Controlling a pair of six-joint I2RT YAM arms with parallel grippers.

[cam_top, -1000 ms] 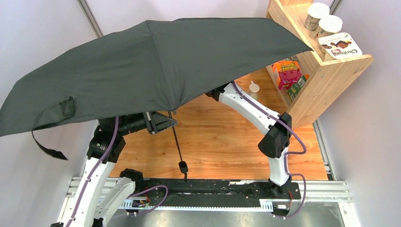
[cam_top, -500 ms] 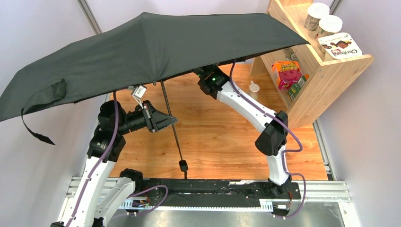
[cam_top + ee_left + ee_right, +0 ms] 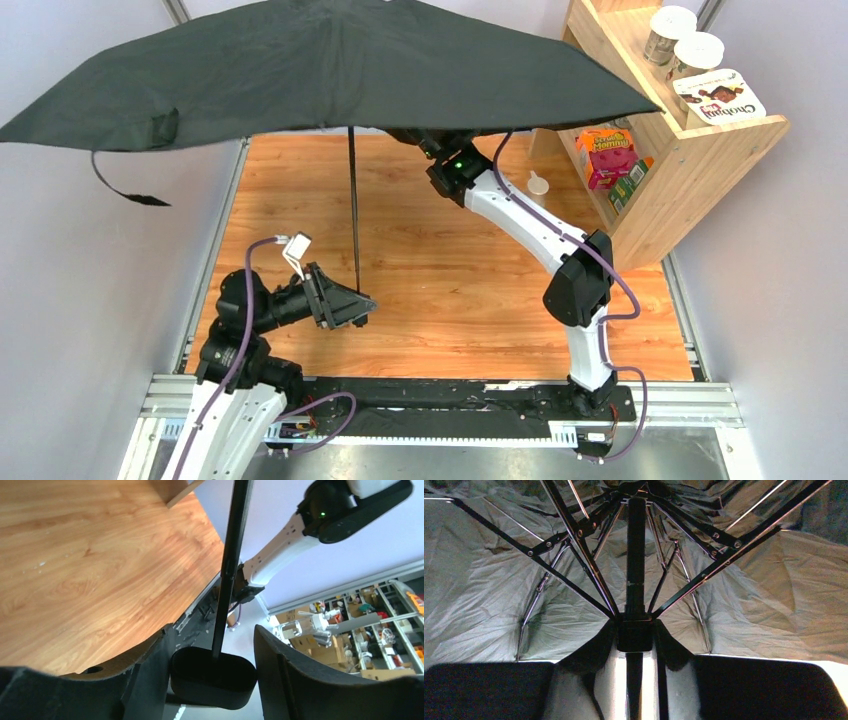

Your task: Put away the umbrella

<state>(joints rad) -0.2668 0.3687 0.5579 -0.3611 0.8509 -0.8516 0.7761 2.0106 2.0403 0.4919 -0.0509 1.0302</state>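
A white packet (image 3: 720, 97) atop the wooden shelf unit (image 3: 700, 170) reads "Chobani"; an orange-and-pink box (image 3: 606, 155) on a lower shelf carries lettering too small to read.

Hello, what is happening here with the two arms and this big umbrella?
The black umbrella is fully open above the wooden table. The right gripper is closed on its shaft just under the ribs and holds it up. The left gripper is closed on the umbrella's handle. The umbrella is not folded yet.
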